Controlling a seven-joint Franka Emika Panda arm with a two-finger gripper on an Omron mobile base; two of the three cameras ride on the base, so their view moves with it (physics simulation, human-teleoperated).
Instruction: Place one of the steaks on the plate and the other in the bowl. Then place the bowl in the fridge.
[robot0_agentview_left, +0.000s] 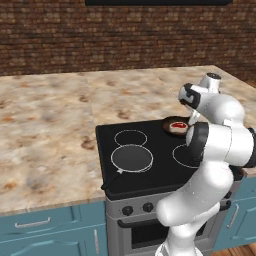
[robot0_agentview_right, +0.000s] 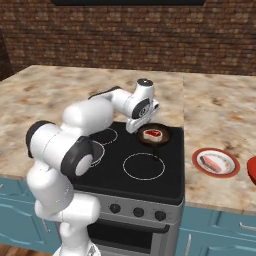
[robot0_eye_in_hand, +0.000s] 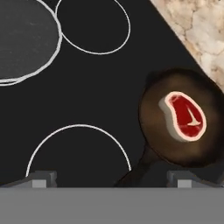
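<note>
The stove (robot0_agentview_left: 150, 160) is the landmark here: a black glass top with white ring marks, set into the marble desk (robot0_agentview_left: 50, 125), with black knobs on its front and blue cabinet doors (robot0_agentview_left: 45, 230) on both sides below.

On the stove, the burner nearest the front in the right base view is bare. A flat dark round lid or disc (robot0_agentview_left: 131, 157) lies on the front left burner in the left base view.

At the far right corner of the stove stands a dark brown frying pan (robot0_eye_in_hand: 181, 124). Its handle points toward the front of the stove. Inside the pan lies one steak (robot0_eye_in_hand: 187, 115), red with a pale edge and a small white streak.

The gripper (robot0_eye_in_hand: 111, 179) hangs above the stove, just beside the pan on its left side and not touching it. The fingers (robot0_eye_in_hand: 41, 178) stand wide apart and hold nothing; in the hand view both tips show at the bottom, and the pan handle passes between them lower down on the stove.

To the right of the stove, on the desk, sits the plate (robot0_agentview_right: 200, 154) with a red rim. The second steak (robot0_agentview_right: 213, 162) lies flat on it. Farther right from the stove, at the picture edge, shows a part of the red bowl (robot0_agentview_right: 252, 169), apart from the plate.

Behind the stove, the desk continues to a brick wall (robot0_agentview_left: 100, 35).
</note>
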